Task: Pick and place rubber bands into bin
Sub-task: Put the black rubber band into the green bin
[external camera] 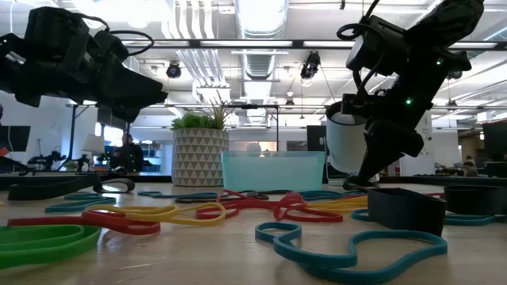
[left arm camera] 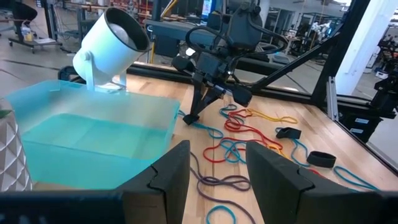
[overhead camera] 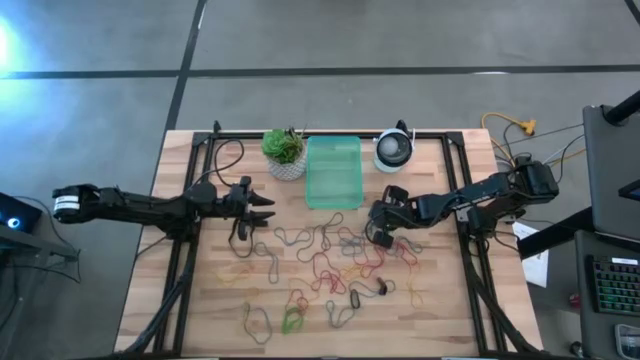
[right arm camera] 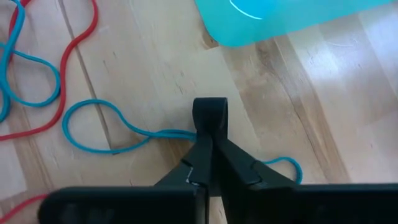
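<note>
From above, the right gripper is reaching down to the table just off the bin's near right corner, at the right side of the scatter of rubber bands. That overhead picture is too coarse to show its fingers. The right wrist view settles it: the two dark fingers are pressing together with no gap, tips on the wood, and a blue band is running in under them from one side and showing again as a small loop on the other, so the gripper is pinching that band. The same view is showing a rounded corner of the bin close beyond the fingertips.

The bin is sitting at the middle of the table's far edge, between a potted plant and a round white device. The overhead view is showing nothing inside it; the low view only shows its translucent front wall behind the bands.

The left gripper is hovering over the table's left half, near the plant. The left wrist view shows its state: its fingers are standing apart, holding nothing. That view is also catching the right gripper touching down beside the bin.
</note>
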